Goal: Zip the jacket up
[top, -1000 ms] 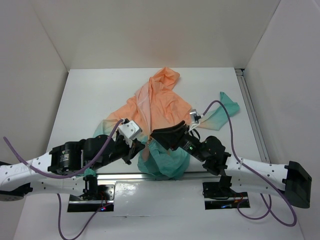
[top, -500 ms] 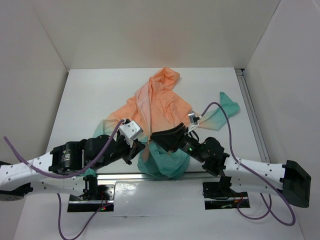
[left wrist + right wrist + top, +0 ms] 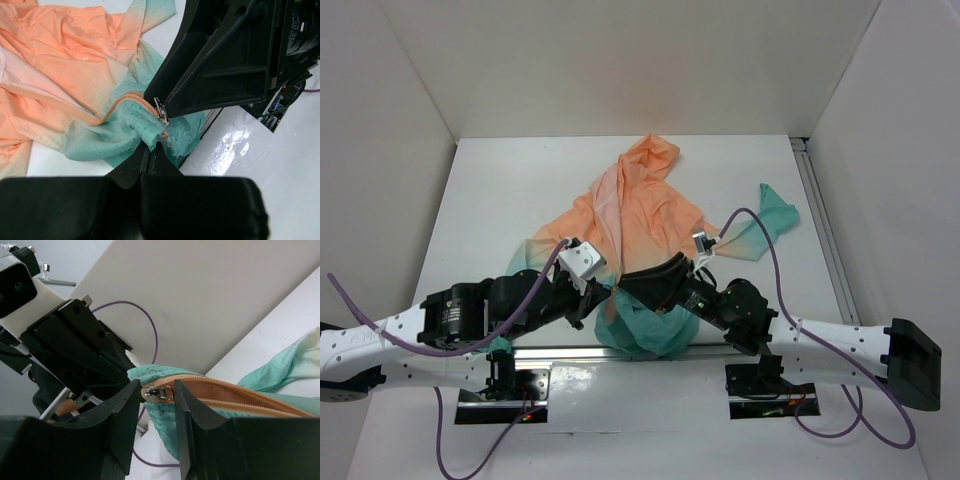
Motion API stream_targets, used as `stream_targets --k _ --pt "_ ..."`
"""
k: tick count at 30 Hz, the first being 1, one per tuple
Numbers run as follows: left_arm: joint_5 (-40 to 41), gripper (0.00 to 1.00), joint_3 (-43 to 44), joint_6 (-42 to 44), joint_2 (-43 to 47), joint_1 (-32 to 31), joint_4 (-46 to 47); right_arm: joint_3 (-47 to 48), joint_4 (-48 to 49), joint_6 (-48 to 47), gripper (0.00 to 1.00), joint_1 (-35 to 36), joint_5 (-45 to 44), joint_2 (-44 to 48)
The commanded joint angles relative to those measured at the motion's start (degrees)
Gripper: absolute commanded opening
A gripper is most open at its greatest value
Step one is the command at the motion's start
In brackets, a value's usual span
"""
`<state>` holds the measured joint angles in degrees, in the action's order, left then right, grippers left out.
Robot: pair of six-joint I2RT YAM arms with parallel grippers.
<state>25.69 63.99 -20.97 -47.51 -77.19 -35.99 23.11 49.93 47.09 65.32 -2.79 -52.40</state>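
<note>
While between fingers [image 3: 117, 425] of the right pincer [image 3: 156, 390], zipper slider [image 3: 159, 393] of the jacket [image 3: 280, 365].

The jacket [image 3: 640, 205] lies on the worktop [image 3: 500, 190], hood toward the far side, hem at the near edge, one sleeve [image 3: 765, 215] out to the right. My left hand [image 3: 607, 290] pinches the hem just beside the slider [image 3: 160, 393], which sits between the fingers of my right hand [image 3: 156, 386].

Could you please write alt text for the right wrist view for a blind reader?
The right gripper straddles the metal zipper slider at the teal hem of the jacket, jaws apart. Behind, on the left, the left gripper pinches the teal fabric.
</note>
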Motion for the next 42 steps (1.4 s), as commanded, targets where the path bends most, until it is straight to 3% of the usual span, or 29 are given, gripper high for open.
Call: stream_targets --k 1,8,16,23,32,42 --pt "0.9 0.00 2.1 1.1 0.2 -0.2 2.0 -0.2 2.0 0.4 0.39 1.0 -1.0 1.4" --pt "1.4 0.00 2.1 1.1 0.7 -0.2 2.0 -0.2 2.0 -0.2 0.36 2.0 -1.5 1.4" --pt "1.4 0.00 2.1 1.1 0.7 -0.2 2.0 -0.2 0.0 -0.2 0.00 2.0 -3.2 1.9" --pt "0.9 0.00 2.1 1.1 1.3 -0.2 2.0 0.5 -0.5 -1.9 0.00 2.5 -7.0 2.0" --pt "0.9 0.00 4.2 1.1 2.8 -0.2 0.7 9.8 -7.4 -7.9 0.00 2.5 -15.0 -6.7" --pt "-0.3 0.00 9.9 2.2 4.6 -0.2 -2.7 17.6 -13.9 -8.2 0.00 -2.8 -16.9 -15.8"
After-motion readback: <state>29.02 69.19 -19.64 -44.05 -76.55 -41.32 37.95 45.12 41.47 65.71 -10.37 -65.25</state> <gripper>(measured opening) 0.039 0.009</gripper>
